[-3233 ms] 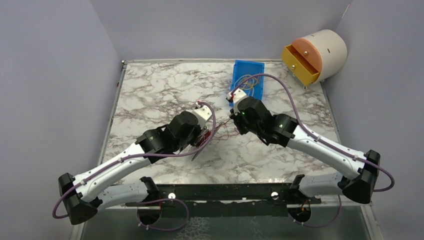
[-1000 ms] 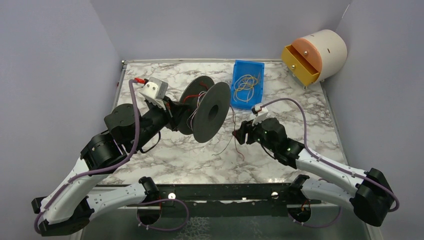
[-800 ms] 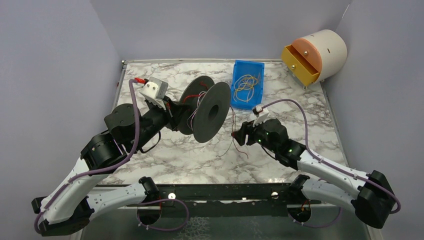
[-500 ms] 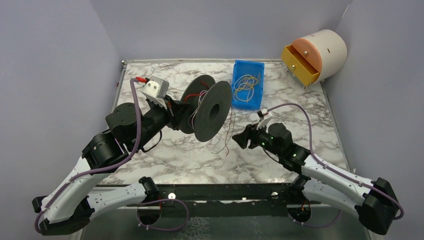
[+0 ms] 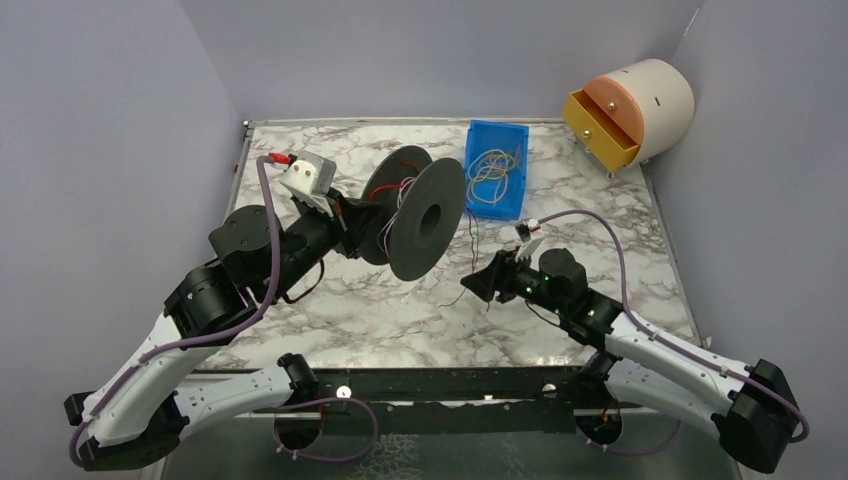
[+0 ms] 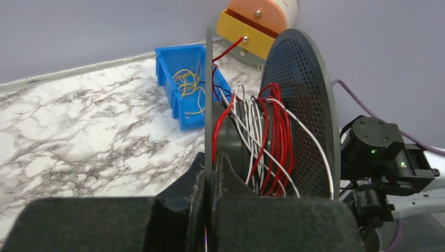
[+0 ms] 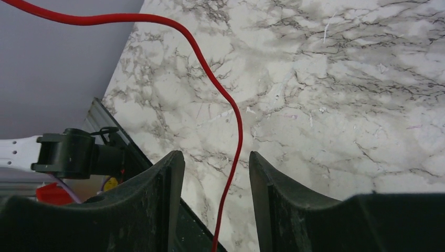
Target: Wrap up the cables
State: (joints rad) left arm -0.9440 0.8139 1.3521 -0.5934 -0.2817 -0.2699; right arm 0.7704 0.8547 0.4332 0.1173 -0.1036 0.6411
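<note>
My left gripper is shut on the thin near flange of a black spool and holds it on edge above the table's left middle. Red, white and dark cables are wound loosely round the spool's core. A few loose strands trail from it down toward the marble. To the spool's right and lower down, my right gripper points at it. In the right wrist view one red cable runs down between the gripper's open fingers, touching neither.
A blue bin holding yellowish wire loops stands at the back of the marble table. A round white drawer unit with a yellow drawer pulled out stands off the table's back right corner. Grey walls enclose three sides.
The spool, held lower over the table earlier, is now held up by my left arm. Over the last second my right gripper drew back toward the near edge, its jaws narrowed, and the loose strands swung.
</note>
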